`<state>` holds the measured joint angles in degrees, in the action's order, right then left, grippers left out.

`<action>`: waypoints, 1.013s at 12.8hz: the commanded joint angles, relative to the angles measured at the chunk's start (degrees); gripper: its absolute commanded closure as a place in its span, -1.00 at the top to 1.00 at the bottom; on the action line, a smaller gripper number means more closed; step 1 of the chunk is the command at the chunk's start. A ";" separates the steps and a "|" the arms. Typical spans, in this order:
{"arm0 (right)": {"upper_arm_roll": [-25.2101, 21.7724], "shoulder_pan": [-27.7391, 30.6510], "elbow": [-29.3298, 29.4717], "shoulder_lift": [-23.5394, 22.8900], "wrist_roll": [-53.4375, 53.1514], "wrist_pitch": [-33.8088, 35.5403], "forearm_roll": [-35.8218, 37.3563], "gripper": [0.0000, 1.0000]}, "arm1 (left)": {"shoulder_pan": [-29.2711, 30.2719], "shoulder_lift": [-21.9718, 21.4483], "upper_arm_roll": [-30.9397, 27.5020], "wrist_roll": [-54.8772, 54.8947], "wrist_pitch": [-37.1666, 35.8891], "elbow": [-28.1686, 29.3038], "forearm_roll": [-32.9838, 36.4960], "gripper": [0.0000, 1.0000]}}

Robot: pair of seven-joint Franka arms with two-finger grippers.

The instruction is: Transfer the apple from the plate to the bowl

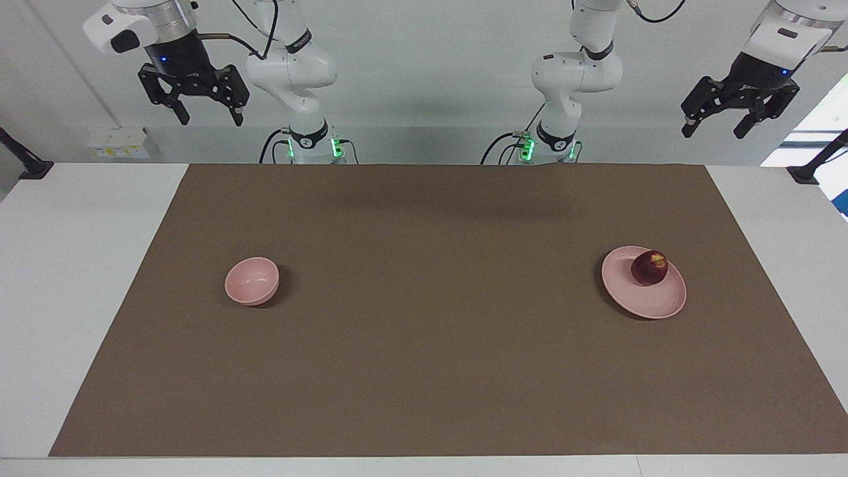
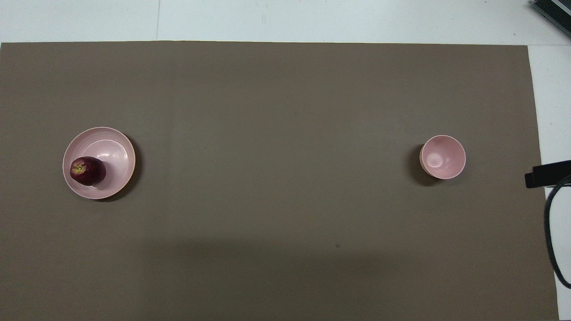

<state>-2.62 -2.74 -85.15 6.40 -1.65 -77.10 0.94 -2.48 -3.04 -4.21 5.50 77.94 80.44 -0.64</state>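
Both grippers, left (image 1: 737,124) and right (image 1: 209,112), I'm holding spread, parked top corners, leaving apple (image 1: 649,267) on plate (image 1: 652,301) reachable; bowl (image 1: 252,281) mid-left.

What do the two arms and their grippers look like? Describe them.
Both arms are glossy white with rounded joints, black bands and black cables, and green lights glow at their bases. The left gripper and right gripper are black two-finger units with angular linkages on silver-and-white wrist housings, each with a small blue light.
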 commanded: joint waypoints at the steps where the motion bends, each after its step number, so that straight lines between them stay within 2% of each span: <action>1: 0.07 0.37 -1.86 1.43 2.18 -1.39 -0.15 1.00 | 0.54 -0.56 0.34 0.21 -0.51 0.07 0.47 1.00; 13: 0.07 0.63 -1.95 1.43 2.18 -1.30 -0.41 1.00 | 1.16 -0.65 0.17 -0.58 -1.12 0.16 0.82 1.00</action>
<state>-2.63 -2.68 -85.28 6.42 -1.65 -77.11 0.94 -1.77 -3.05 -4.56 5.44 77.74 80.44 -0.64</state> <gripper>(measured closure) 0.000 0.000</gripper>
